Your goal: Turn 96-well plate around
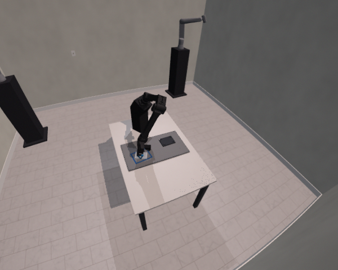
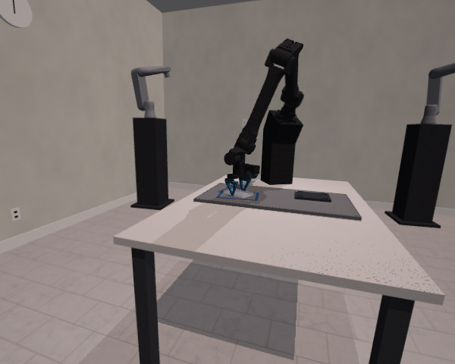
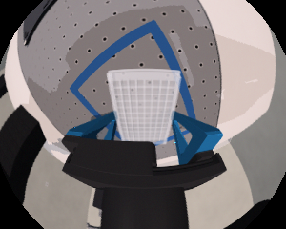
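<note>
The white 96-well plate (image 3: pixel 145 105) is between my gripper's blue fingers, which are shut on its sides. It is over the blue taped outline of bench spot B1 on the grey deck. In the exterior view the gripper (image 2: pixel 237 186) holds the plate (image 2: pixel 243 193) low at B1; I cannot tell if it touches the deck. The top view shows the gripper (image 1: pixel 139 153) over the outline. The dark plate nest N1 (image 1: pixel 167 141) stands empty at the deck's other end, also visible in the exterior view (image 2: pixel 312 196). The cut corner is not discernible.
The grey perforated deck (image 1: pixel 154 150) lies on a white table (image 2: pixel 282 235). The arm's black base block (image 2: pixel 280 150) stands behind the deck. Black pedestals with grey arms stand on the floor around the table (image 2: pixel 150 160), (image 2: pixel 419 172).
</note>
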Controlling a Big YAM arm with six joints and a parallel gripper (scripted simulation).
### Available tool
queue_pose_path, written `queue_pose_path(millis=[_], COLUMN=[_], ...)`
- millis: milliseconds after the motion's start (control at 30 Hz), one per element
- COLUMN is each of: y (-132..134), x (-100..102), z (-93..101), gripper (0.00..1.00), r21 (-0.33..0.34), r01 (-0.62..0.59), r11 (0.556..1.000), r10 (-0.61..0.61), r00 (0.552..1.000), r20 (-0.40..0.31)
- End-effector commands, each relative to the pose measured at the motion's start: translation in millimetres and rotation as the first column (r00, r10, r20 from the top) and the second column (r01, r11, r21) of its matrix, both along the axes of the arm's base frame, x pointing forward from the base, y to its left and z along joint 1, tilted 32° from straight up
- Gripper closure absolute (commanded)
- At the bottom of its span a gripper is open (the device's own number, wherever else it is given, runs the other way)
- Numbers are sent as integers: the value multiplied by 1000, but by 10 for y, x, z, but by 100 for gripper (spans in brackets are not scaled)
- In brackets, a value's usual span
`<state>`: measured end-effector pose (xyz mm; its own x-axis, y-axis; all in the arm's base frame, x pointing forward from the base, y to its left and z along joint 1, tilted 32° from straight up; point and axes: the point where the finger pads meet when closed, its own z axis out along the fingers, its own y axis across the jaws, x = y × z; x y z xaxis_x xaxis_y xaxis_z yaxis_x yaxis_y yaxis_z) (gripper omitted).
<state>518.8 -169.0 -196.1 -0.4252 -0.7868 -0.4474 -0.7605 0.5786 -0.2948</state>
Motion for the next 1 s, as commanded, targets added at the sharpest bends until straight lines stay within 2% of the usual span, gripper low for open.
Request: queue_pose_path(millis=[0,900,933,967], y=[103,103,103,103], x=[23,23,23,23], z=[-79,-79,-79,-79], gripper=[100,100,0,0], r21=[4,4,4,3], r01=[-10,-10,-10,-11], r11=[1000,1000,1000,1000], r10=[10,10,10,11], r00=[1000,1000,1000,1000], r20=[-1,-1,-1,-1])
